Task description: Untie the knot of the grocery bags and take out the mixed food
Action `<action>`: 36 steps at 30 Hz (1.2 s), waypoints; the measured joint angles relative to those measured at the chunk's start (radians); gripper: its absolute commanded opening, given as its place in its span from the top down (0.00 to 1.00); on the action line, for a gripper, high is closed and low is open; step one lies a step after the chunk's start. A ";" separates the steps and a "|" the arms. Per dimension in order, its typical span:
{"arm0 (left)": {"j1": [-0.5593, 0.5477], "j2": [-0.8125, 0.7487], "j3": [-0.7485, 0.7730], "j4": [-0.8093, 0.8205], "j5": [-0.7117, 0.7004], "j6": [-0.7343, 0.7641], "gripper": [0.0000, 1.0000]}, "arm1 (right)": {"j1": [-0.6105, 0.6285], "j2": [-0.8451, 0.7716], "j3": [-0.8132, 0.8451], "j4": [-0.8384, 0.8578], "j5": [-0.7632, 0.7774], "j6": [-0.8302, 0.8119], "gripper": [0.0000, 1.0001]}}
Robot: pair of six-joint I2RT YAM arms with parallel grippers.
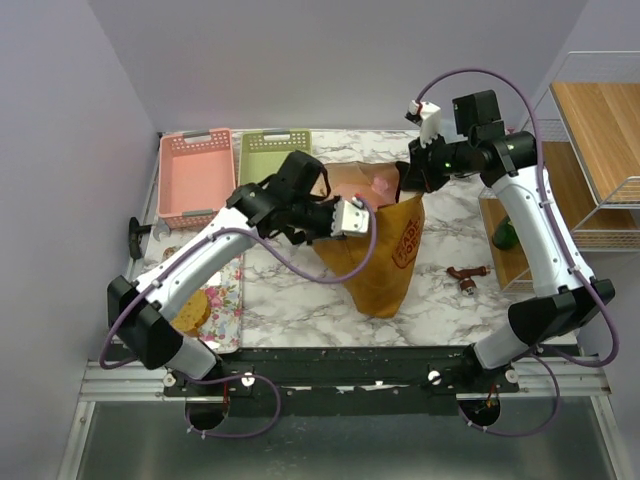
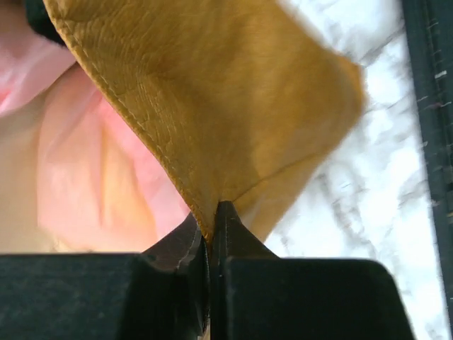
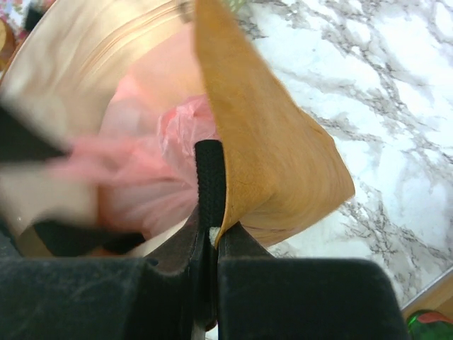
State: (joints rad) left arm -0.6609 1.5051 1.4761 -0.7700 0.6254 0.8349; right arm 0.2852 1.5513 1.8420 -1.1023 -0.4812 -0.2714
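The mustard-yellow tote (image 1: 385, 255) stands in the middle of the marble worktop (image 1: 300, 300), its mouth pulled wide, its red round logo on the side facing right. Its fabric looks grained and leathery, with a stitched seam along the rim. Inside lies the pink bag (image 3: 184, 127), thin, crinkled and translucent; its contents cannot be made out.

The left hand (image 2: 212, 212) is clamped on the tote's rim, a fold of yellow fabric pinched between its closed fingers. The right hand (image 3: 211, 234) is clamped on the opposite rim, gripping the fabric together with a black strap (image 3: 209, 177).

At the far left edge sit a pink basket (image 1: 197, 175) and a green basket (image 1: 272, 150), side by side, close behind the left arm's elbow. A floral mat (image 1: 225, 295) with a bread slice (image 1: 195, 310) lies at the near left. Bare marble runs in front of the tote and to its right, where a small dark-red object (image 1: 467, 275) lies well apart. A wire shelf (image 1: 590, 150) borders the right edge, close to the right arm.
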 measured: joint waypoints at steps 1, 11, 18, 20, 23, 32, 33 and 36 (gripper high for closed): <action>-0.021 -0.010 0.000 -0.011 0.000 -0.007 1.00 | 0.002 0.010 0.014 -0.001 0.011 0.004 0.99; -0.438 -0.139 -0.096 0.169 -0.133 -0.226 0.31 | 0.040 0.150 0.205 -0.097 -0.095 0.019 0.99; -0.320 -0.325 -0.246 0.209 -0.074 -0.368 0.10 | 0.014 0.093 0.008 -0.038 -0.166 -0.138 0.99; -0.260 -0.439 -0.291 0.274 -0.092 -0.392 0.14 | 0.017 0.062 -0.027 -0.029 -0.167 -0.163 0.99; -0.259 -0.526 -0.306 0.371 -0.133 -0.407 0.18 | 0.024 0.031 -0.037 -0.022 -0.168 -0.171 0.99; -0.342 -0.316 -0.315 0.539 -0.325 -0.375 0.13 | 0.030 0.018 -0.037 -0.013 -0.163 -0.095 0.99; -0.354 -0.288 -0.327 0.557 -0.360 -0.357 0.13 | 0.030 0.018 -0.037 -0.013 -0.164 -0.091 0.99; -0.369 -0.255 -0.358 0.618 -0.434 -0.313 0.09 | 0.030 0.015 -0.040 -0.012 -0.163 -0.084 0.99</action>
State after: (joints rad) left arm -1.0302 1.2503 1.1183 -0.1524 0.1913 0.5217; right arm 0.3153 1.5665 1.8023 -1.1141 -0.6445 -0.3557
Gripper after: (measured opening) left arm 0.870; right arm 0.057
